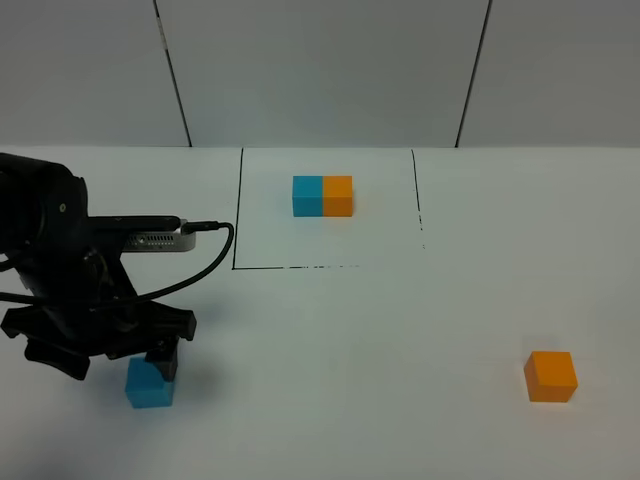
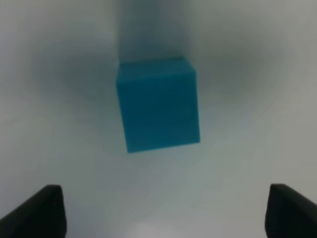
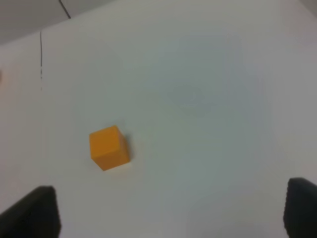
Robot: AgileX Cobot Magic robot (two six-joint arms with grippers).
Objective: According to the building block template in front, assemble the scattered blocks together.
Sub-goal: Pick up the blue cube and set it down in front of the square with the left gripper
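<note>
Blue cube (image 2: 158, 105) ahead of spread left fingers (image 2: 42, 210).

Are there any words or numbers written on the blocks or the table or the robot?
None can be read.
Blue block: plain, no writing.
Orange block: plain, no writing.
Joined blue-orange pair: plain, no writing.
Table: only thin black lines, no letters.
Left arm: no label that can be made out.

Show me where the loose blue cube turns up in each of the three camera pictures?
Exterior high: loose blue cube at lower left, just under the left gripper.
Left wrist: fills the upper middle, ahead of the open fingertips.
Right wrist: not in it.
Shared landmark: the white table.
</note>
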